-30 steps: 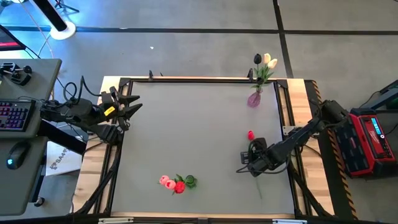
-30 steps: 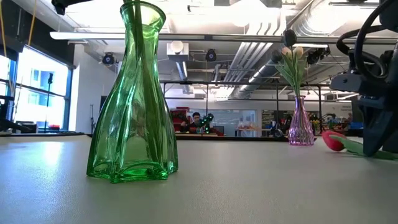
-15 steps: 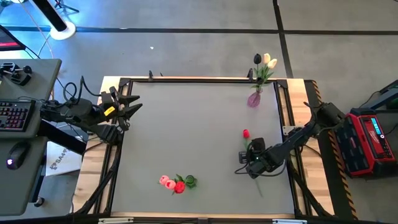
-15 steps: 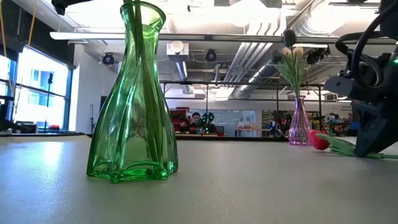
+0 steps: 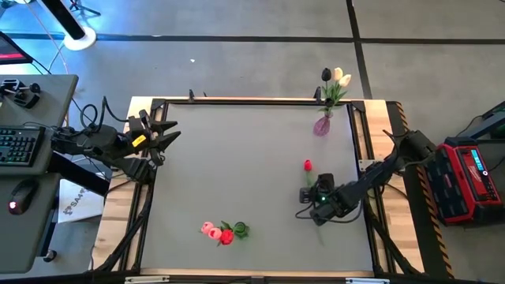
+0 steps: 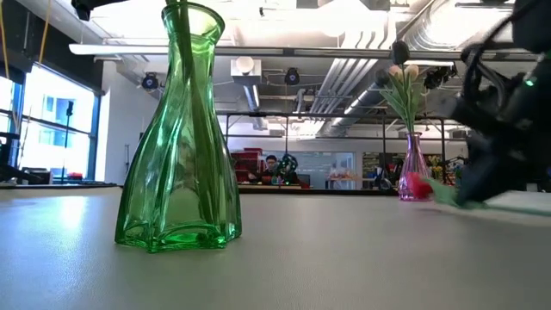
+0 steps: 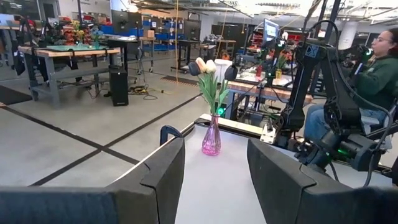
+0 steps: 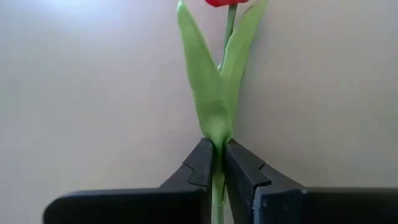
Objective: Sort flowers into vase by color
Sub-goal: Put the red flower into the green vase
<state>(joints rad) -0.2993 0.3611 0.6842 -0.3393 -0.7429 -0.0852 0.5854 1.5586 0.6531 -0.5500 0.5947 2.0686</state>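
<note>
A red tulip (image 5: 307, 165) with green leaves (image 8: 211, 93) lies toward the table's right side, and my right gripper (image 5: 317, 195) is shut on its stem. A green glass vase (image 6: 179, 138) stands near the front edge and holds red and pink flowers (image 5: 218, 233). A small pink vase (image 5: 322, 126) at the far right edge holds cream and near-black tulips (image 5: 335, 76). My left gripper (image 5: 170, 131) waits open at the table's left edge, with nothing between its fingers (image 7: 161, 180). My right gripper pinches the red tulip's stem just below the base of its leaves (image 8: 217, 144) between its two fingertips. The fingers slant down from the table's near right side, and the stem runs on past them, roughly along them. The red head (image 6: 417, 185) stands a little above the table.
The table's wooden frame (image 5: 383, 158) runs close beside my right arm. Bare grey tabletop (image 5: 237, 166) lies between the two vases. Beyond the far edge the room holds workbenches, and a seated person (image 7: 373, 68) is there.
My right gripper has closed on the red tulip's stem and tilted less steeply downward. The tulip's head has swung toward the table's left and far edges and risen slightly off the tabletop.
</note>
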